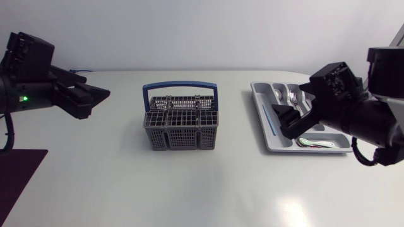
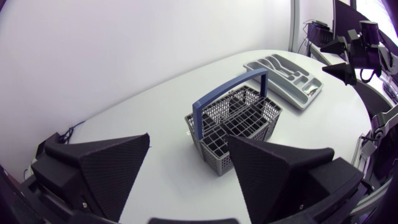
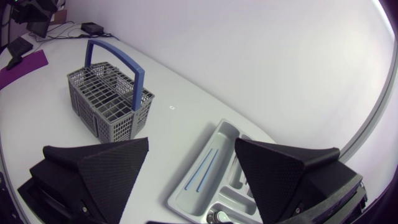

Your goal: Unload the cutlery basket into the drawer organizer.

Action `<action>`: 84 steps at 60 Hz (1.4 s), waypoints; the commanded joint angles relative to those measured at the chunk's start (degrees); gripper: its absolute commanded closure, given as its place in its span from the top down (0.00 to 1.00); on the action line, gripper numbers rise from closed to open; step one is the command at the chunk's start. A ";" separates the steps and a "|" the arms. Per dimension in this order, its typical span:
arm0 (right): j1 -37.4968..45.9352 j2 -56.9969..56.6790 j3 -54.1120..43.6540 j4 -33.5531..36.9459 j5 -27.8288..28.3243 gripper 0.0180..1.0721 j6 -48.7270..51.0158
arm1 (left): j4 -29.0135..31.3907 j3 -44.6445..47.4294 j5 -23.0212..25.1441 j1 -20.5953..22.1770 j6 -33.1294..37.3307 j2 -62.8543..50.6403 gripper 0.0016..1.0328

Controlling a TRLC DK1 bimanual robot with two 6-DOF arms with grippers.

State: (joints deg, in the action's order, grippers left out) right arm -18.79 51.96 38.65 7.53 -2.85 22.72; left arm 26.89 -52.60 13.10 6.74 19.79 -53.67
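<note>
The grey cutlery basket point(image 1: 180, 123) with a blue handle point(image 1: 180, 85) stands mid-table; no cutlery shows above its grid. To its right lies the grey drawer organizer point(image 1: 270, 139), holding forks point(image 1: 292, 95), a blue stick point(image 1: 269, 120) and pale green-handled pieces point(image 1: 319, 144). My right gripper point(image 1: 284, 124) hovers open over the organizer's middle, holding nothing. Well left of the basket, my left gripper point(image 1: 95, 103) is raised and open. In the left wrist view the basket point(image 2: 239, 121) is ahead of the empty gripper point(image 2: 188, 140). In the right wrist view the organizer point(image 3: 186, 186) lies below the gripper point(image 3: 191, 143).
A purple mat point(image 1: 19, 176) lies at the table's front left corner. Bare white table surrounds the basket, in front of it and between it and the organizer.
</note>
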 commanded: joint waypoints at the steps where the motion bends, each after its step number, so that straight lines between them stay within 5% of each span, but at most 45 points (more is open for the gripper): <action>1: 0.86 -2.75 -2.53 1.26 -1.01 0.96 0.13 | -0.53 2.85 -0.18 -0.77 -1.95 2.52 0.95; 39: 6.66 -22.52 -10.18 6.88 -3.83 0.96 0.83 | -4.31 13.31 -0.18 -3.32 -5.64 19.74 0.95; 84: 12.40 -40.58 -22.93 2.73 -2.21 0.96 -6.14 | -11.89 31.28 -3.69 -6.02 -8.28 40.05 0.95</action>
State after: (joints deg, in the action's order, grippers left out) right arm -7.25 12.67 18.20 11.73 -5.58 19.75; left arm 16.78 -24.34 10.28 1.23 13.87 -15.18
